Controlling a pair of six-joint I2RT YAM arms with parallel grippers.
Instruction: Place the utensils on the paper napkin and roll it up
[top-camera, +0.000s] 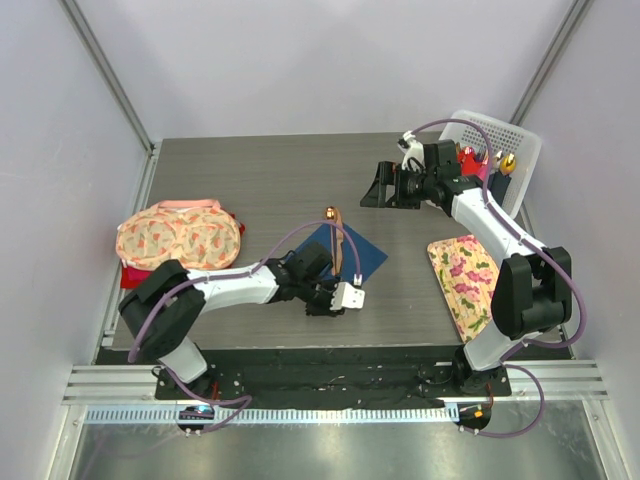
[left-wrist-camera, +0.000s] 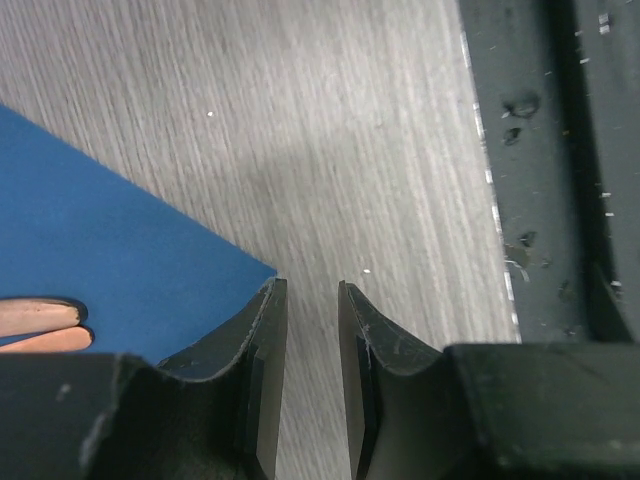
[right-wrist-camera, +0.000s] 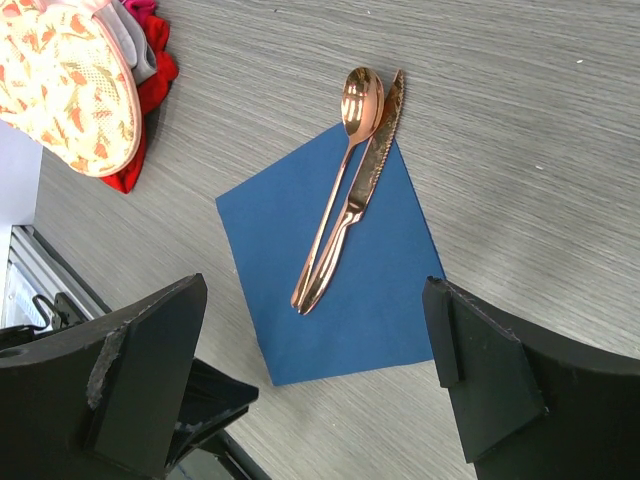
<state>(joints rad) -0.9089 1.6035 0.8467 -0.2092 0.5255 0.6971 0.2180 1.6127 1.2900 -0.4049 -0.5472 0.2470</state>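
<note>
The dark blue paper napkin (top-camera: 365, 257) (right-wrist-camera: 330, 270) lies flat mid-table. Three copper utensils rest on it, a fork on a spoon (top-camera: 333, 228) (right-wrist-camera: 345, 160) and a knife (right-wrist-camera: 372, 165) beside them, their heads past the far corner. My left gripper (top-camera: 322, 306) (left-wrist-camera: 312, 292) is low at the napkin's near corner (left-wrist-camera: 110, 250). Its jaws stand a narrow gap apart with only bare table between them, and the utensil handle ends (left-wrist-camera: 40, 326) lie to their left. My right gripper (top-camera: 386, 193) (right-wrist-camera: 315, 285) hovers wide open and empty above the table, looking down at the napkin.
Floral cloths (top-camera: 178, 235) (right-wrist-camera: 70, 80) over a red cloth lie at the left. Another floral cloth (top-camera: 463, 280) lies at the right. A white basket (top-camera: 520, 150) with red rolls and gold tips stands at the back right. The black front edge strip (left-wrist-camera: 560, 150) is close to my left gripper.
</note>
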